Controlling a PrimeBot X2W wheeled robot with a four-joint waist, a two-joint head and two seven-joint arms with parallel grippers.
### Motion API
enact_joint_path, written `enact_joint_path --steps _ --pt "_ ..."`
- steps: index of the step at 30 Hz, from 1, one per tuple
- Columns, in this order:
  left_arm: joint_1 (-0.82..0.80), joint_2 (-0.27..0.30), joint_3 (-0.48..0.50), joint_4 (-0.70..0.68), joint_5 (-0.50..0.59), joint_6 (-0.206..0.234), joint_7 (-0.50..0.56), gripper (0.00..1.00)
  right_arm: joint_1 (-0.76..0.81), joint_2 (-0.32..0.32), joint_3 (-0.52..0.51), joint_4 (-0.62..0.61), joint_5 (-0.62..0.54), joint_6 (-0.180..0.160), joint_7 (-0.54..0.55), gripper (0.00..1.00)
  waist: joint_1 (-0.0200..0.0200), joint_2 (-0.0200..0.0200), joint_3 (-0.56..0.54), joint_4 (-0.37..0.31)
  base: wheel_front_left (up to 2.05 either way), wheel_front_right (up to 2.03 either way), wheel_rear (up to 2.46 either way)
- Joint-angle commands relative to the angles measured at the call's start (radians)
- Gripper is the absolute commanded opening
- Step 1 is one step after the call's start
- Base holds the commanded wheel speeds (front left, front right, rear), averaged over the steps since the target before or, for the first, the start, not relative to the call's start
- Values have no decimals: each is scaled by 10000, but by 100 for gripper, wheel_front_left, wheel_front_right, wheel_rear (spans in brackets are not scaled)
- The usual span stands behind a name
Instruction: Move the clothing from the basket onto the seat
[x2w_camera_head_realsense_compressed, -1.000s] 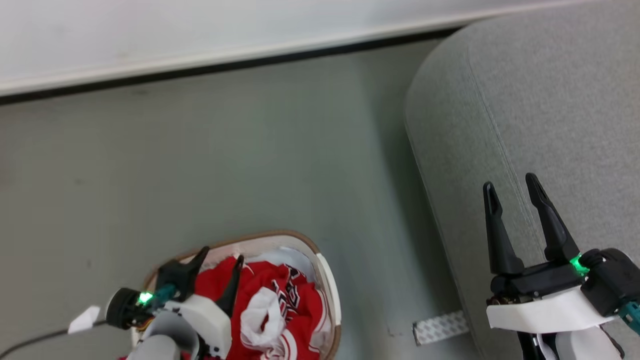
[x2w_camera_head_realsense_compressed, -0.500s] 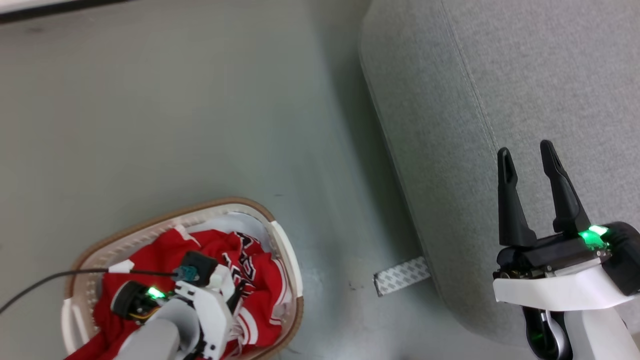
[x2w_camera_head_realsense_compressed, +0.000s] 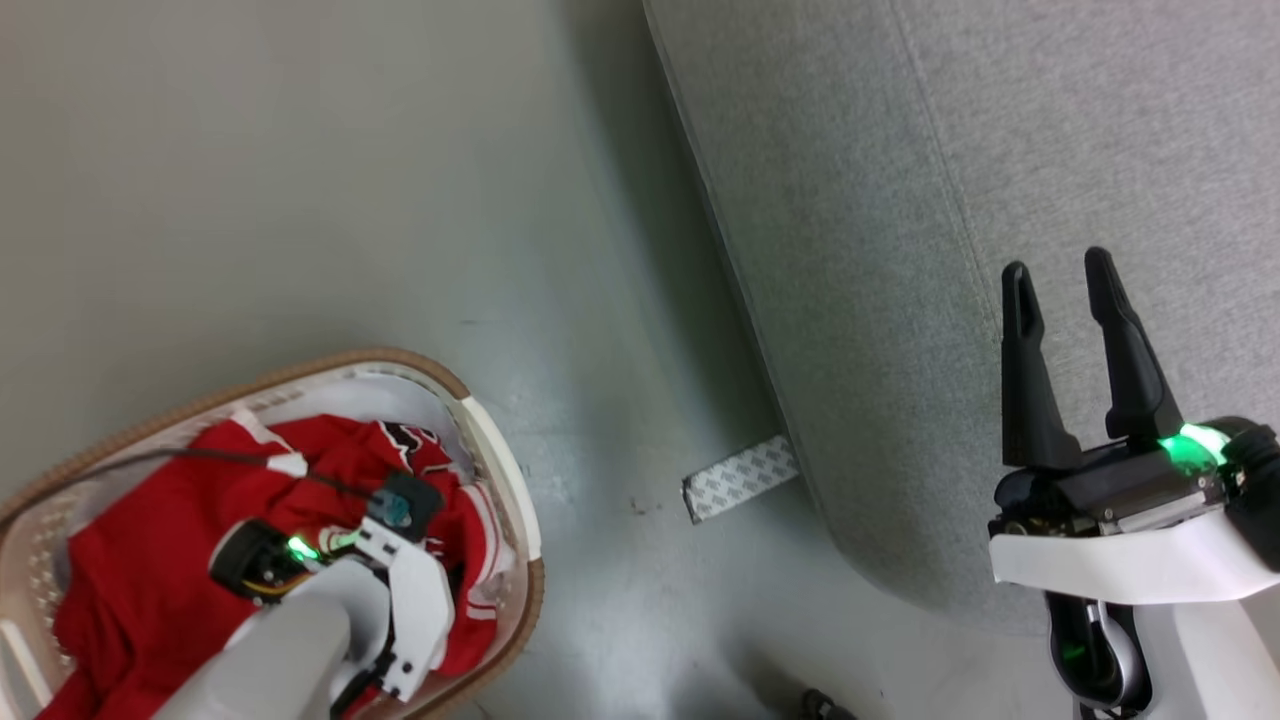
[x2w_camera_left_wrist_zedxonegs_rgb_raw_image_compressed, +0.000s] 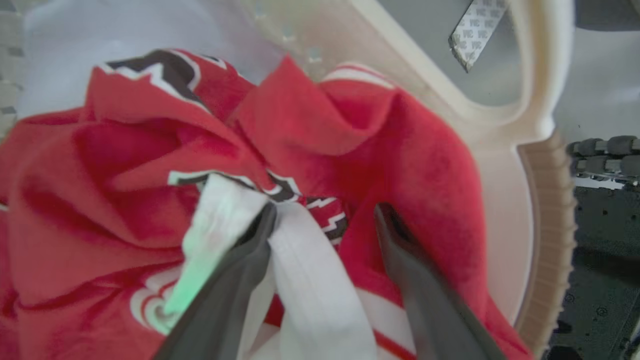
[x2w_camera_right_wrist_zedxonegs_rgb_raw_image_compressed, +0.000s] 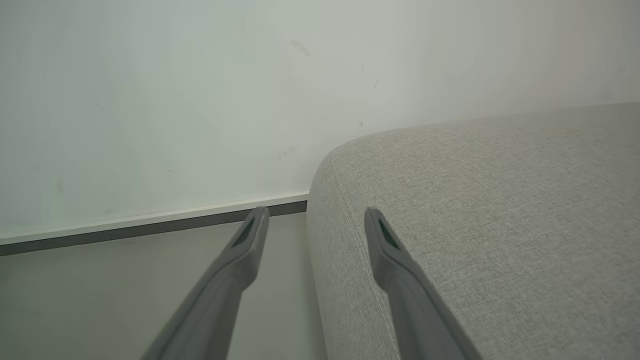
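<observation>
Our left claw stands wide, its tips sunk into the red clothes, with a white band between its fingers. The clothes lie heaped in the basket on the floor, near left. Our right claw hangs wide and empty over the seat, right.

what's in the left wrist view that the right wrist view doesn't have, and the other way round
Left wrist view, not the right: red clothing heaped in the basket, with the open fingers of the left gripper down among the fabric, and a patterned strip on the floor seen through the basket's handle hole.
Right wrist view, not the left: the grey seat, a pale wall and its baseboard; the right gripper holds nothing.
Both: grey floor and two dark fingers standing apart.
</observation>
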Motion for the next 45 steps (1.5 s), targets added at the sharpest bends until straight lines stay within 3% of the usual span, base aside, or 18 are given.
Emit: enact_joint_path --steps 1,6,7,8,9,10,18,28,34,40,45 --pt "-236 135 -252 175 -259 17 257 100 -195 5 5 -72 122 -21 8 100 -1 0 305 -65 0 0 0" --pt "-906 -9 -879 631 -551 18 628 100 -351 10 77 -245 -33 -21 9 100 -1 0 717 163 8 8 8" --pt "-979 -3 -993 687 -633 18 597 91 -354 5 81 -291 -55 -21 9 100 -1 0 773 208 6 6 6" --pt "-1045 -6 -1090 734 -745 18 543 45 -345 5 67 -307 -82 -21 8 100 -1 0 807 237 1 1 1" --pt "-1116 -33 -1180 775 -854 18 492 15 -326 5 44 -309 -101 -21 9 100 -1 0 829 259 0 0 0" --pt "-1170 -63 -1268 821 -909 18 410 0 -332 4 22 -295 -121 -21 9 100 -1 0 840 276 0 0 0" --pt "-1042 -497 -1797 1151 -1691 16 -443 0 -368 4 -95 -136 -642 -21 10 100 -1 0 -31 762 0 0 0" --pt "-122 -1603 -1931 1351 -2852 16 -2580 0 193 -1 -255 318 -1648 -21 10 100 -1 0 -2871 2017 0 0 0" --pt "267 -1830 -1907 1265 -3389 16 -3256 0 477 -7 -156 552 -1543 -21 10 100 -1 0 -4097 2639 0 0 0" --pt "800 -1856 -1083 827 -3980 54 -3636 0 927 -11 -100 850 -1529 -21 10 100 -1 0 -5321 3216 0 0 0" --pt "1391 -1504 63 -766 -3640 214 -3628 0 1376 -44 -97 1028 -1593 -21 8 100 -1 0 -6121 3673 0 0 0"
